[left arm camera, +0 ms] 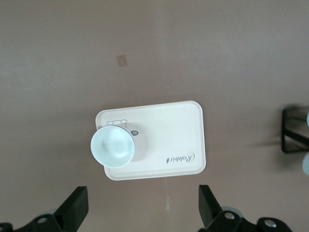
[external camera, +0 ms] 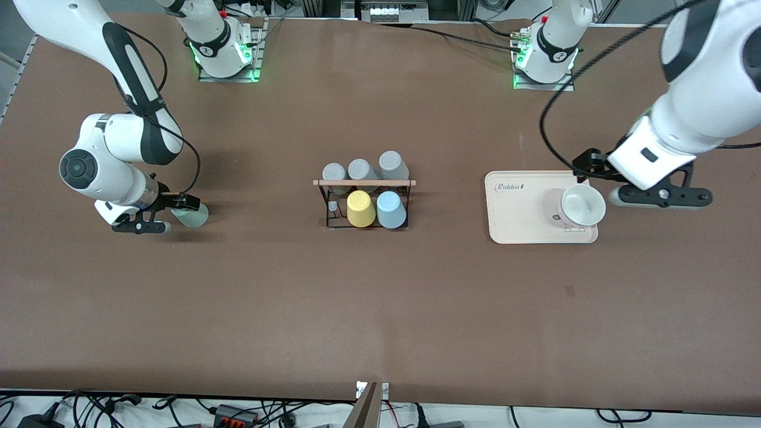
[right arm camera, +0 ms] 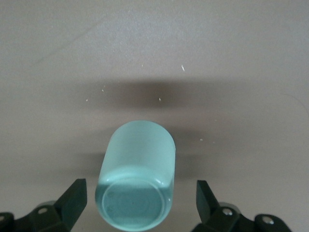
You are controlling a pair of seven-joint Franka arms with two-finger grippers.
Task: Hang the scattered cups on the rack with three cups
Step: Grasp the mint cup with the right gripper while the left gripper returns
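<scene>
A pale mint green cup (external camera: pixel 195 215) stands on end on the table at the right arm's end. My right gripper (external camera: pixel 173 214) is low around it, open, with a finger on each side and a gap to each; the right wrist view shows the cup (right arm camera: pixel 137 169) between the fingers (right arm camera: pixel 72 200). The black wire rack (external camera: pixel 364 182) stands mid-table with a light blue cup (external camera: pixel 391 209) on it. A pale whitish-blue cup (external camera: pixel 581 205) stands upright on the beige tray (external camera: pixel 523 229). My left gripper (external camera: pixel 601 178) hangs open and empty above the tray's edge beside that cup (left arm camera: pixel 112 147).
The rack also carries three grey cups (external camera: pixel 362 171) on its row nearer the robots and a yellow cup (external camera: pixel 360 208) beside the light blue one. The rack's end (left arm camera: pixel 294 130) and the tray (left arm camera: pixel 178 125) show in the left wrist view.
</scene>
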